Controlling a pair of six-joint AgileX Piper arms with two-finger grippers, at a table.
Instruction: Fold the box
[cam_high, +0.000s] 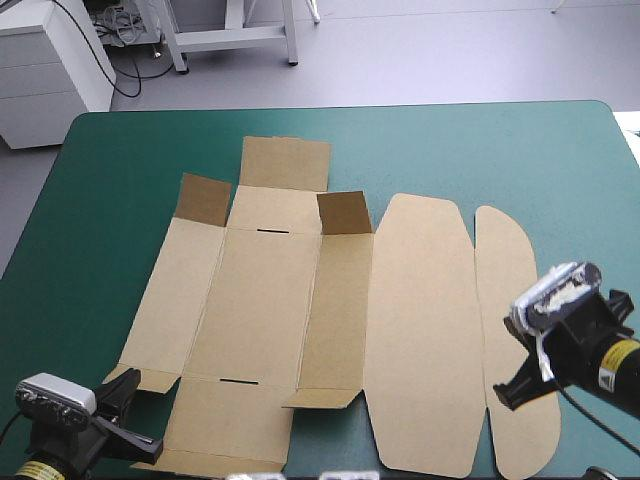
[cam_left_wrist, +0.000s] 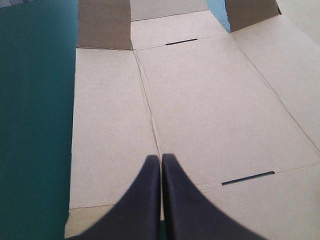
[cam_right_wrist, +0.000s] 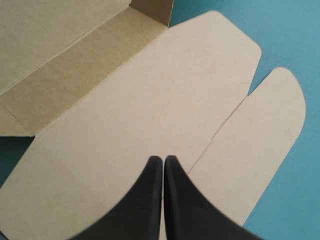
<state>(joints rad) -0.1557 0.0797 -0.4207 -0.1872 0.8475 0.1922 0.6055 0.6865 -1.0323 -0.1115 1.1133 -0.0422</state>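
The brown box (cam_high: 260, 300) lies spread as a cut sheet on the teal-green cover, its rounded lid (cam_high: 420, 330) and tuck flap (cam_high: 515, 330) flat on the right. Two small far flaps (cam_high: 203, 198) (cam_high: 345, 212) stand up a little. My left gripper (cam_high: 130, 400) is shut near the front left corner; in the left wrist view its tip (cam_left_wrist: 161, 157) hovers over the crease between the left wall panel and the base (cam_left_wrist: 215, 100). My right gripper (cam_high: 508, 393) is shut too, its tip (cam_right_wrist: 163, 159) over the crease between lid (cam_right_wrist: 125, 115) and tuck flap (cam_right_wrist: 265, 130).
The sheet reaches almost to the table's front edge. Teal-green cover (cam_high: 90, 230) shows left of the box, beyond its far end and to the right of the tuck flap (cam_high: 590, 190).
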